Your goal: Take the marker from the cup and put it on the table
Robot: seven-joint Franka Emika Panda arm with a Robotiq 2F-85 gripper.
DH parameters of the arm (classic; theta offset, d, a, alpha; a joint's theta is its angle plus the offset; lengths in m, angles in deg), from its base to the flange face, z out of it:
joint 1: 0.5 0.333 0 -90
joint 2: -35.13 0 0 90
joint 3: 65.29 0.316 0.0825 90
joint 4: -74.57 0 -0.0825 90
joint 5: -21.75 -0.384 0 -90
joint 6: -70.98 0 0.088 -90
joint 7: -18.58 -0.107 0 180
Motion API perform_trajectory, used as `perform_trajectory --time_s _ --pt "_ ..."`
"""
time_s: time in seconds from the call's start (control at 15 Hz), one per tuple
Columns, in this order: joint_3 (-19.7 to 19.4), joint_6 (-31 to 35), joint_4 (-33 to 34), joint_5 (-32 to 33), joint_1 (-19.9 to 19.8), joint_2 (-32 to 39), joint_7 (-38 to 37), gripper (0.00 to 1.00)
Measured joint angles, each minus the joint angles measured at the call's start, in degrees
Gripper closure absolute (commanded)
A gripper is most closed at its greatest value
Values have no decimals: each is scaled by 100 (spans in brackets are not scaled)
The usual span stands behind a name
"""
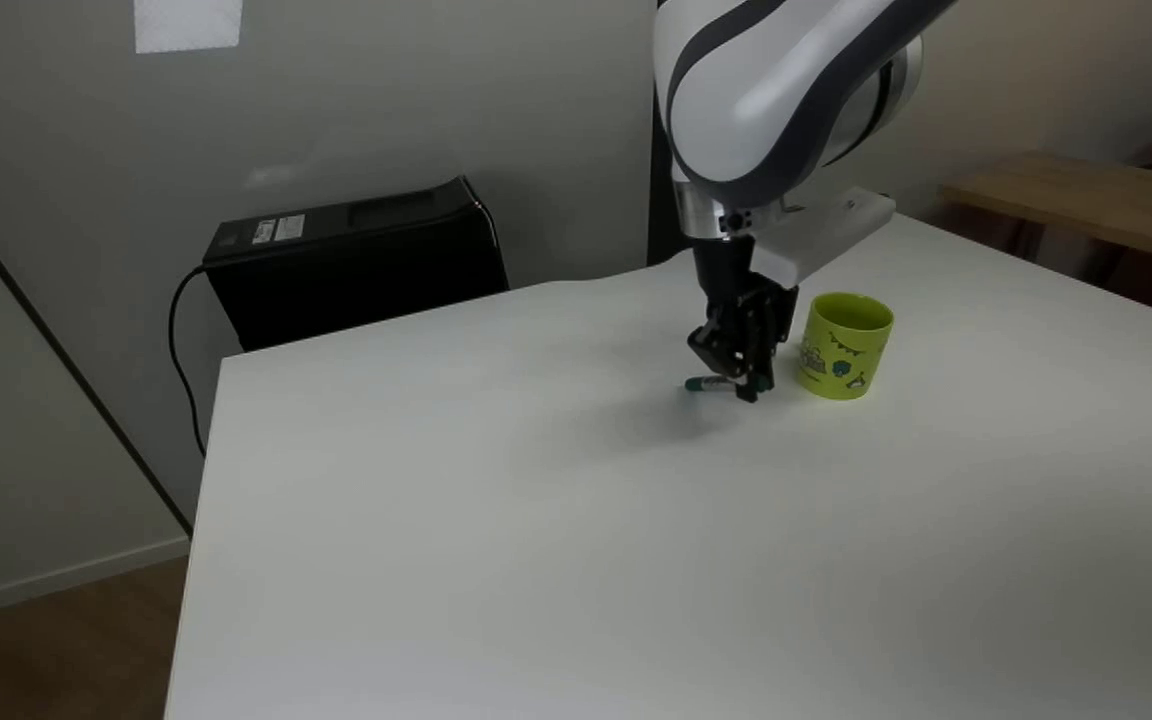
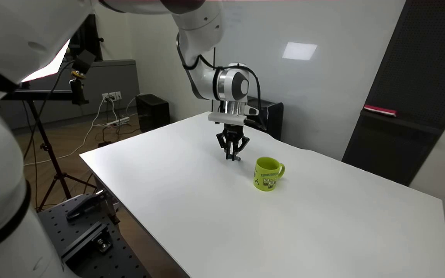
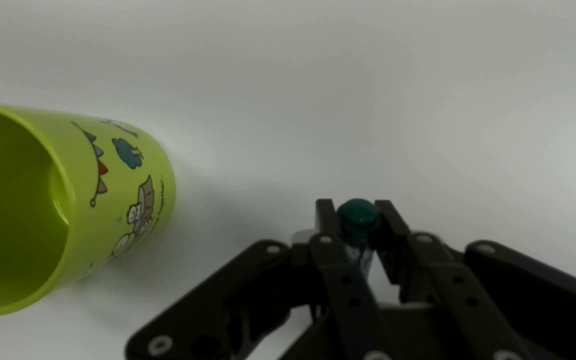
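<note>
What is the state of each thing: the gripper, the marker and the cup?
Gripper: closed on the marker, pointing downward.
Marker: outside the cup, roughly level; touching the table or not, I cannot tell.
Cup: upright on the table, apart from the marker.

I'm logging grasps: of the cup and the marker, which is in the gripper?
The marker, the thin one with a teal end, sits in the gripper; the yellow-green cup stands upright on the white table, apart from both.
</note>
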Motion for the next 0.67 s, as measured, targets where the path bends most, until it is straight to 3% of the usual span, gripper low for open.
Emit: perform_trajectory --time_s 0.33,0.67 --pt "69 -836 57 -16 -14 -14 16 94" --pt "75 -670 76 -2 -14 -14 17 94"
